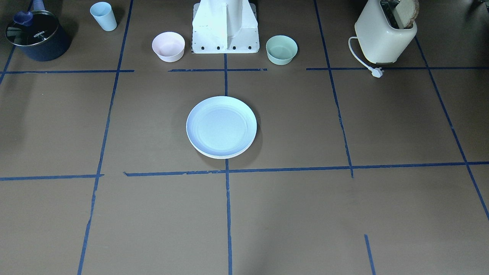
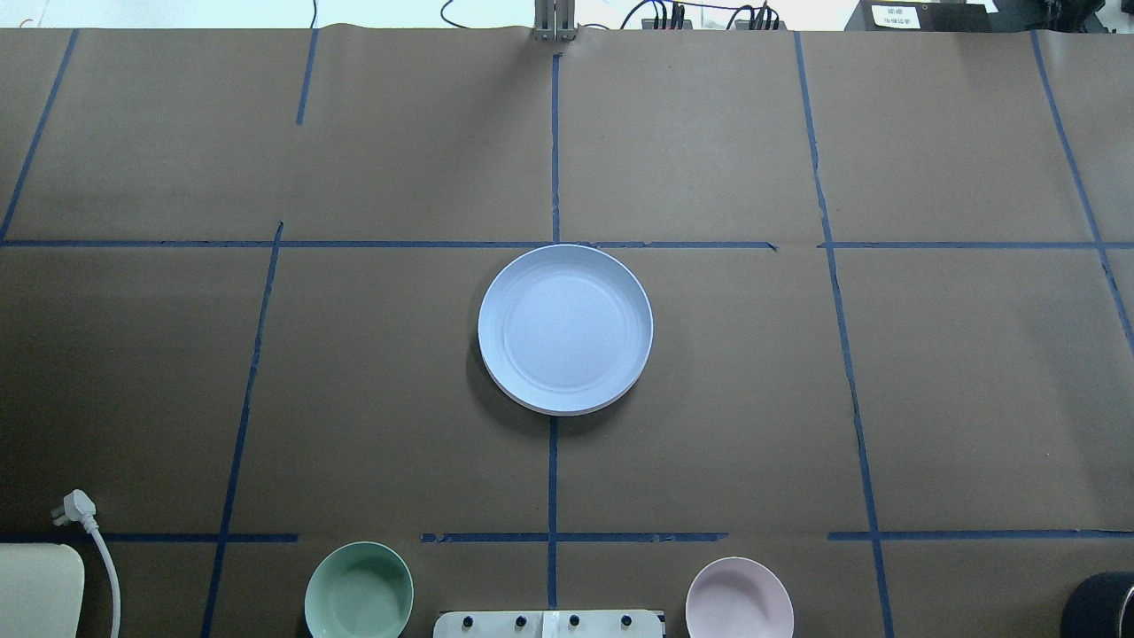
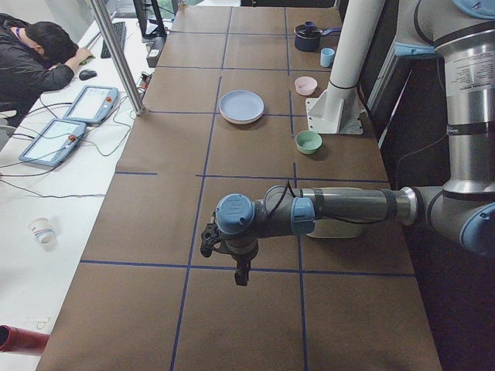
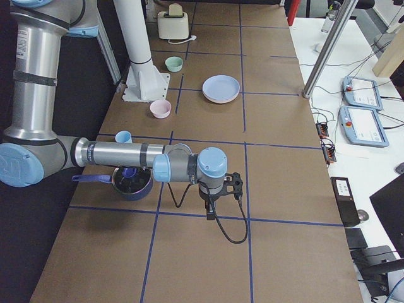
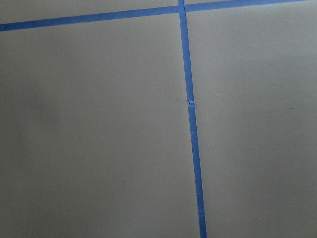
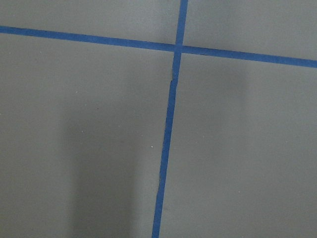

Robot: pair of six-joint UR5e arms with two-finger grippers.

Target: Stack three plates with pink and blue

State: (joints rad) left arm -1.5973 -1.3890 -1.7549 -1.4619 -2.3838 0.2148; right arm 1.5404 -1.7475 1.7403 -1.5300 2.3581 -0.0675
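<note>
A light blue plate lies on top of a stack at the table's centre, also in the overhead view. A pale cream-white rim peeks out beneath it. I cannot make out a pink plate; what lies under the blue one is mostly hidden. My left gripper shows only in the exterior left view, hanging over bare table far from the stack. My right gripper shows in the exterior right view and at the very top edge of the exterior left view, also far from the stack. I cannot tell whether either is open or shut. Both wrist views show only brown table and blue tape.
A small pink bowl and a mint-green bowl flank the robot base. A toaster with its cord, a dark pot and a blue cup stand along the robot's edge. A person sits across the table.
</note>
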